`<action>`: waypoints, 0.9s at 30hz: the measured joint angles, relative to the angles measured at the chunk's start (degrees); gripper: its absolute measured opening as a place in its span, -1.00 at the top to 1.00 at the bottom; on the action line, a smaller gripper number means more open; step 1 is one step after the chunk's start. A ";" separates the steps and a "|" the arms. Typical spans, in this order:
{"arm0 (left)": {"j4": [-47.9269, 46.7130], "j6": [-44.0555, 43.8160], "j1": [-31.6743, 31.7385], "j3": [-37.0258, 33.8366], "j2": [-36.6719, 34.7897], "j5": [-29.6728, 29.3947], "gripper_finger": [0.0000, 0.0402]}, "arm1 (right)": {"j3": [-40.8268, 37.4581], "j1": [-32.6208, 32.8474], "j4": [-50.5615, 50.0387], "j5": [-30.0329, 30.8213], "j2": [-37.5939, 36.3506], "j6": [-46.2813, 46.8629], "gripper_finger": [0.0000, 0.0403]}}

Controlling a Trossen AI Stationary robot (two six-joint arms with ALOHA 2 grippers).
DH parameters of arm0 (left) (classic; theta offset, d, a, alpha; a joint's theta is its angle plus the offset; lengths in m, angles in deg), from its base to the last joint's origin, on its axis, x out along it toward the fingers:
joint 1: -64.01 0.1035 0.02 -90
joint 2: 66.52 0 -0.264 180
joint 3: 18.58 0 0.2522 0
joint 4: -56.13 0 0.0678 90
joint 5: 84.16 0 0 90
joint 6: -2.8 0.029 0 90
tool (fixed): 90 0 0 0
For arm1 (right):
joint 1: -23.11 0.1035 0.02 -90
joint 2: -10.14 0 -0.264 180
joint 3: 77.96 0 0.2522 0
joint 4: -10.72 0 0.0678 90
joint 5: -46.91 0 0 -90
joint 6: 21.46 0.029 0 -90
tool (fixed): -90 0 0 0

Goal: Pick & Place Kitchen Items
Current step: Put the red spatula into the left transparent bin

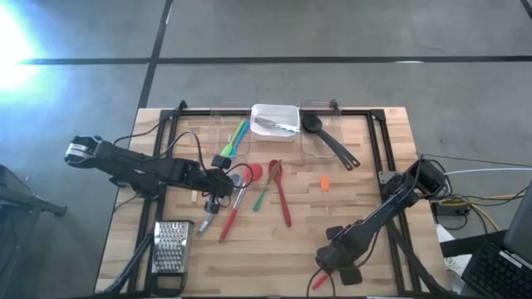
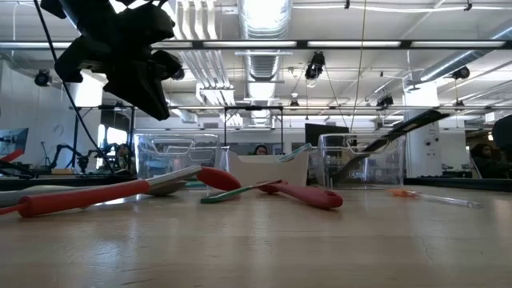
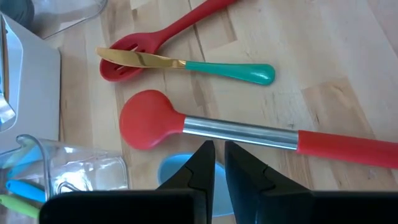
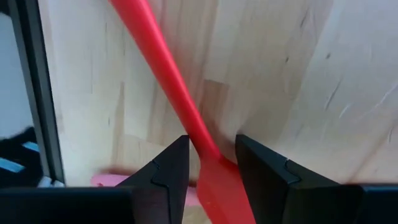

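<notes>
My right gripper (image 1: 334, 264) (image 4: 211, 163) stands near the table's front edge, part open around a red spatula (image 4: 168, 74) (image 1: 320, 281). My left gripper (image 1: 218, 188) (image 3: 217, 158) hangs shut above the table's middle left with nothing between its fingers. Just beyond its tips lie a red spoon with a metal neck (image 3: 249, 134) and a blue spoon (image 3: 177, 171). A red slotted spoon (image 3: 155, 43) lies farther off, with a teal-handled knife (image 3: 186, 64) resting across its bowl. In the low view the left gripper (image 2: 132, 56) is well above the tabletop. My right gripper has the red spatula between its two open fingers where the slim handle widens into the blade (image 4: 210, 152). The fingers come steeply from above and lie across it. The handle runs away from the fingers over the wood; whether it is clear of the table I cannot tell.
At the far edge stand a white bin (image 1: 274, 120) with metal cutlery, a clear tub (image 1: 235, 141) with blue and green utensils, and another clear tub (image 1: 328, 141) with a black slotted spoon. A metal grater (image 1: 170, 247) lies front left. A small orange piece (image 1: 324, 183) lies mid-table.
</notes>
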 joint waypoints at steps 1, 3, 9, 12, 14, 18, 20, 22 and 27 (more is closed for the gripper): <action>0.01 0.01 0.00 0.00 0.00 0.01 0.80 | 0.02 0.10 -0.40 0.31 0.31 -1.52 0.34; 0.01 -0.01 0.00 0.00 0.00 0.03 0.79 | 0.09 0.16 -1.19 1.33 0.77 -3.66 0.35; -0.04 0.02 0.00 0.00 0.02 0.14 0.82 | 0.17 0.26 -2.99 6.02 0.75 -5.75 0.55; -0.04 0.00 0.00 0.00 0.02 0.14 0.81 | 0.24 0.22 -3.26 7.05 0.75 -6.16 0.75; -0.01 0.02 0.00 0.00 0.02 0.14 0.80 | 0.24 0.22 -3.31 7.57 0.73 -6.14 0.87; -0.01 0.02 0.00 0.00 0.02 0.14 0.81 | 1.08 0.20 -4.14 7.99 0.61 -5.79 0.89; -0.01 0.02 0.00 0.00 0.02 0.14 0.82 | 2.51 0.18 -5.30 8.06 0.25 -5.81 0.90; -0.01 0.02 0.00 0.00 0.02 0.13 0.82 | 4.46 0.17 -7.80 9.38 0.11 -5.82 0.90; 0.07 0.02 0.00 0.00 0.02 0.14 0.83 | 11.69 -0.20 -17.85 17.31 -2.62 -4.48 0.91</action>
